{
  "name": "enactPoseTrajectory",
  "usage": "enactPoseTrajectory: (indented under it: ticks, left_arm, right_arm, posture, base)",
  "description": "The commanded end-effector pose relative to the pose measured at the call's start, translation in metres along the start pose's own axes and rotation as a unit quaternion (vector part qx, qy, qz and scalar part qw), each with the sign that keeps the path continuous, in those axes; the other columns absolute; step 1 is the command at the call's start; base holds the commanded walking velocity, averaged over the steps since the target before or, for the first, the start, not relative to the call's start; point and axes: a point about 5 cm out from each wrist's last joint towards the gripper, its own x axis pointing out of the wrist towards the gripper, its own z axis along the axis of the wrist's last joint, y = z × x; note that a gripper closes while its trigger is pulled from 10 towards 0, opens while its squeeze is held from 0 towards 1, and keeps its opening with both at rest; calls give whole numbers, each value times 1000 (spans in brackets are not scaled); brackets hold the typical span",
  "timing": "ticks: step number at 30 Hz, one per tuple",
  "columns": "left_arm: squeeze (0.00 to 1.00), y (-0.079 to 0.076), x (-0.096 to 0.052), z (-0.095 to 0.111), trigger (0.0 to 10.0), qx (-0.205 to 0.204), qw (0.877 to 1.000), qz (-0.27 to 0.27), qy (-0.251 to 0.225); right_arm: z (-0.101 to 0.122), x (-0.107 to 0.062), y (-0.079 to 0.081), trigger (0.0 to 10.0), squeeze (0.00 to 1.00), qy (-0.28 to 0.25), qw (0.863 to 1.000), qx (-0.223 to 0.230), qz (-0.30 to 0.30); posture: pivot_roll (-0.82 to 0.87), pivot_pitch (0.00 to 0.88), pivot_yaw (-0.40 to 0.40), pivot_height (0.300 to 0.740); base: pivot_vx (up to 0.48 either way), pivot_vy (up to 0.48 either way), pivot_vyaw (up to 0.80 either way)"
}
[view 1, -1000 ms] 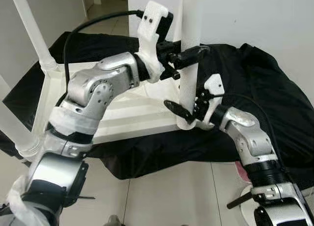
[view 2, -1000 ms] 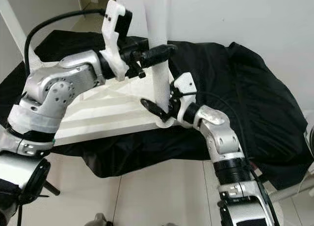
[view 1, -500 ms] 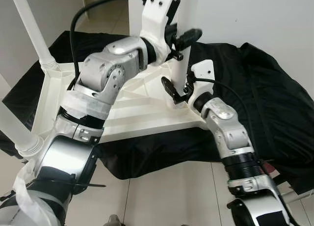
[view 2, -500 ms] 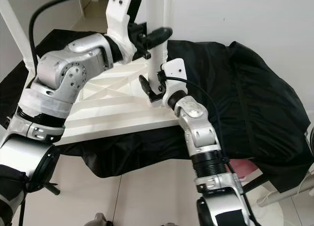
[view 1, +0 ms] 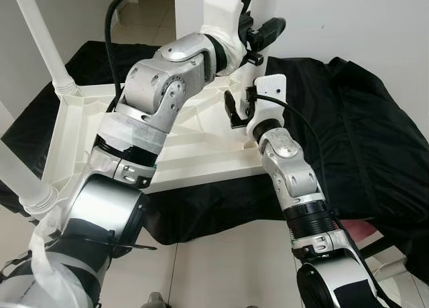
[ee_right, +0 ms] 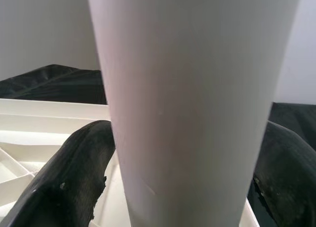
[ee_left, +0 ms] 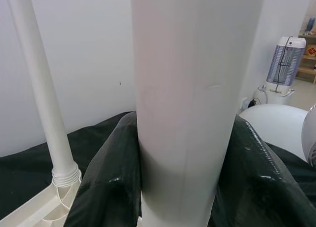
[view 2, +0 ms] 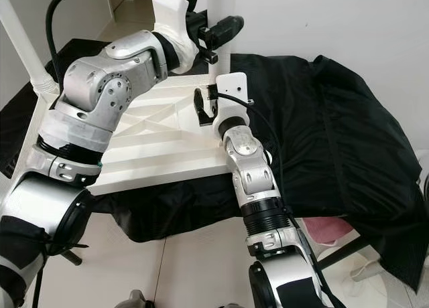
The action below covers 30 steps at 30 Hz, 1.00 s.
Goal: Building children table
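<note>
The upturned white tabletop (view 1: 181, 154) lies on a black cloth (view 1: 362, 140). Both arms have swung inward since a second ago, carrying the loose leg (view 2: 221, 7) over its corner socket. Left claw (view 1: 258, 33) grips it high, right claw (view 2: 204, 107) is open around it low down; seating it seems next.

**My arms, as built**

My left arm (view 1: 157, 94) and right arm (view 1: 291, 177) are brushed silver shells with rounded joints. White tape wraps my left arm's lower segments. Black ribbed collars ring my right arm's lower section. White plastic brackets sit at each wrist. A thick black cable (view 1: 114, 13) loops from my left wrist; a thinner one trails along my right arm. My fingers (ee_left: 106, 187) are glossy black.
</note>
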Motion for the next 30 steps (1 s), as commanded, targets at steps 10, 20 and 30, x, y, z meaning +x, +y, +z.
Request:
enactPoseTrajectory:
  ticks: [10, 20, 30]
  left_arm:
    - [0, -9, 7, 11, 10000, 12, 1000, -13, -18]
    - [0, -10, 7, 11, 10000, 13, 1000, -14, -18]
    - [1000, -13, 6, 10, 10000, -5, 999, -35, -24]
  right_arm:
    - [13, 7, 0, 3255, 0, -34, 999, 12, -17]
    - [12, 7, 0, 0, 0, -33, 999, 13, -18]
    - [7, 7, -5, 10000, 0, -19, 999, 21, -37]
  posture:
    - [17, 37, -33, 740]
    - [14, 42, -32, 740]
    - [17, 48, -32, 740]
  base:
    - [0, 0, 0]
    - [0, 0, 0]
    - [0, 0, 0]
